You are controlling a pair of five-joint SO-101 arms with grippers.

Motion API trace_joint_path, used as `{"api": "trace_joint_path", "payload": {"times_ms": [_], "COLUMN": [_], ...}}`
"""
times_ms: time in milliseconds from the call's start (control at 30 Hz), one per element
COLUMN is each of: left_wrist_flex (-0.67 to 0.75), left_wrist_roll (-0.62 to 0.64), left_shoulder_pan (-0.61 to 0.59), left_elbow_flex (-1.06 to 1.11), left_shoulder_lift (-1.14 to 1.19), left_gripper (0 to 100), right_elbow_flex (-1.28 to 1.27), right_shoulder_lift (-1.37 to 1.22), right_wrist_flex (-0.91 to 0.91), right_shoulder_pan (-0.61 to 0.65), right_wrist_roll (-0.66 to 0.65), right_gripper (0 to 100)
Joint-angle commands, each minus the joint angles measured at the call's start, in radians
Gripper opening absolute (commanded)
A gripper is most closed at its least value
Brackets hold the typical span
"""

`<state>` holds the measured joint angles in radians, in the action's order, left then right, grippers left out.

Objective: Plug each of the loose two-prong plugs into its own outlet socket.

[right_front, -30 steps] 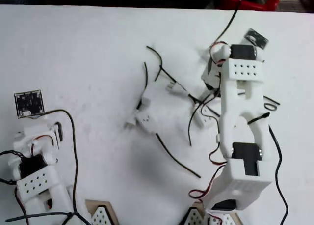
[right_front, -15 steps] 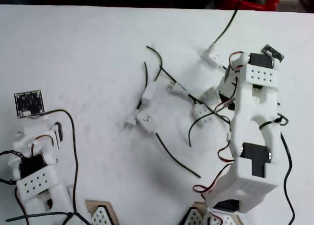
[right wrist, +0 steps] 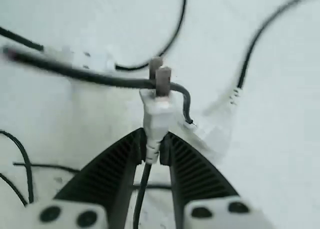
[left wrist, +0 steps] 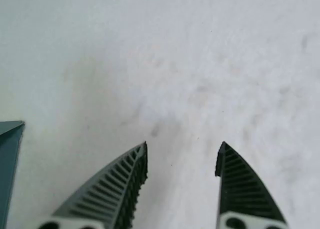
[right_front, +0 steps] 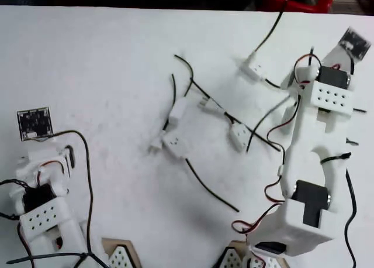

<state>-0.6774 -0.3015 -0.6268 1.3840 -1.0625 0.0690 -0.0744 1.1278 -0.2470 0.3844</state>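
The right tool (right wrist: pixel 152 139) was clamped on a white two-prong plug (right wrist: pixel 159 106). It gripped the body near the cord end, so the prongs (right wrist: pixel 160 74) pointed straight out ahead of the jaws. The plug appeared lifted clear of the table (right_front: pixel 93 63), on its right-hand side towards the far edge, and it was mated with nothing.

The step in hand therefore looked like carrying a gripped plug to a socket, with insertion not yet begun. A white connector body (right wrist: pixel 215 131) lay on the table beyond the prongs, though it could not be told whether that was a socket. Seen from above, other white bodies lay near the far edge (right_front: pixel 253 67), in the middle (right_front: pixel 238 136) and further left (right_front: pixel 174 142).

The next move would call for choosing a free socket, squaring the prongs to its slots and pushing along their line. A loose socket would probably slide unless it was braced.

The left tool (left wrist: pixel 182 151) hung open and empty over bare table at the near left corner, well apart from the tangle, so it looked free to steady a socket.

Wide bare table lay between the left arm (right_front: pixel 41 215) and the connectors. Around the right arm (right_front: pixel 310 162) room was tighter. The far edge was close, and loose black cords (right_front: pixel 210 189) crossed the middle, where they could snag a low sweep.
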Motion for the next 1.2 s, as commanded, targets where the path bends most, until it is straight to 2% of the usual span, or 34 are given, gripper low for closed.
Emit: {"api": "trace_joint_path", "payload": {"times_ms": [0,267,367,500,633,800,900,1033,1167], "left_wrist_flex": [0.025,0.025,0.025,0.025,0.025,0.025,0.025,0.026,0.026], "left_wrist_roll": [0.003,0.003,0.003,0.003,0.003,0.003,0.003,0.003,0.003], "left_shoulder_pan": [-0.005,-0.005,-0.005,-0.005,-0.005,-0.005,-0.005,-0.005,-0.005], "left_elbow_flex": [-0.008,-0.008,-0.008,-0.008,-0.008,-0.008,-0.008,-0.008,-0.006], "left_shoulder_lift": [-0.028,-0.028,-0.028,-0.028,-0.028,-0.028,-0.028,-0.028,-0.027], "left_gripper": [23,23,23,23,23,23,23,23,23], "right_elbow_flex": [0.011,0.011,0.012,0.012,0.012,0.005,0.003,-0.038,-0.04], "right_shoulder_lift": [-0.01,-0.076,-0.116,-0.091,0.031,0.202,0.216,0.128,-0.027], "right_wrist_flex": [-0.237,-0.591,-0.642,-0.538,-0.328,-0.082,0.035,0.044,0.007], "right_shoulder_pan": [-0.013,0.031,0.047,0.077,0.12,0.231,0.331,0.44,0.496], "right_wrist_roll": [-0.009,-0.008,-0.009,-0.081,-0.167,-0.299,-0.373,-0.459,-0.54], "right_gripper": [1.7,1.7,2.8,16.6,29.1,29.7,29.7,29.7,29.7]}}
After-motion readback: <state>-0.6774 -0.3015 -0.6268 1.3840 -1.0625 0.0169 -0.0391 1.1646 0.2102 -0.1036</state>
